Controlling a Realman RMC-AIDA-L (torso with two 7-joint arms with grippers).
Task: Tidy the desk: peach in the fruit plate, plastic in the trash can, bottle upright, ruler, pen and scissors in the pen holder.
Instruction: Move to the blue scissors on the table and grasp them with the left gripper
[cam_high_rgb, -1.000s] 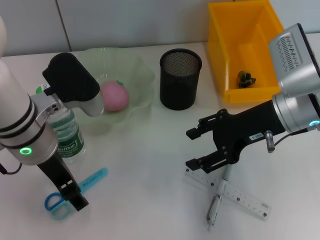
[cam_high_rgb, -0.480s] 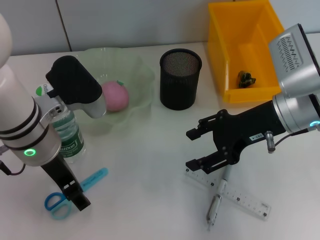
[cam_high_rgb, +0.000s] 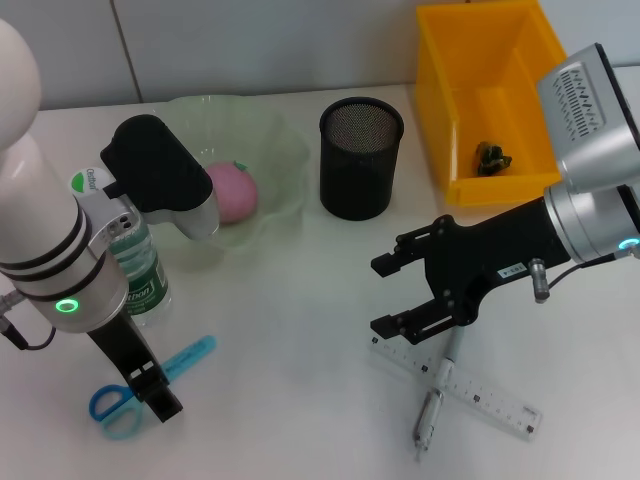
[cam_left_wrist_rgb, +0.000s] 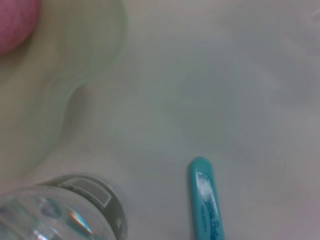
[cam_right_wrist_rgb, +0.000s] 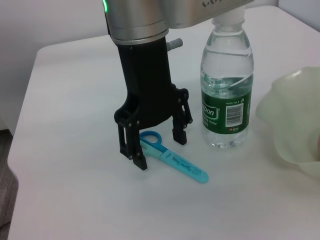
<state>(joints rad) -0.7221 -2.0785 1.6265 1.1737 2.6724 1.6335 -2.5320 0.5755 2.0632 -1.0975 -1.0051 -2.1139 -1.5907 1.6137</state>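
scissors (cam_right_wrist_rgb: 170, 157) lay flat on the table (cam_high_rgb: 300, 300) just beside the upright bottle (cam_right_wrist_rgb: 227, 90), with the left pincer (cam_right_wrist_rgb: 157, 142) spread apart and straddling their blue handles. ruler (cam_high_rgb: 480, 395) and pen (cam_high_rgb: 432, 405) lay crossed under the right pincer (cam_high_rgb: 385, 295), whose jaws stood apart.

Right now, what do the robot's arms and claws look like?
Both arms are chunky silver and white tubes with black rings and a small glowing green light. The left arm has a black block on top. The right arm has a ribbed silver cap. The left gripper and right gripper are black metal claws with thin fingers.
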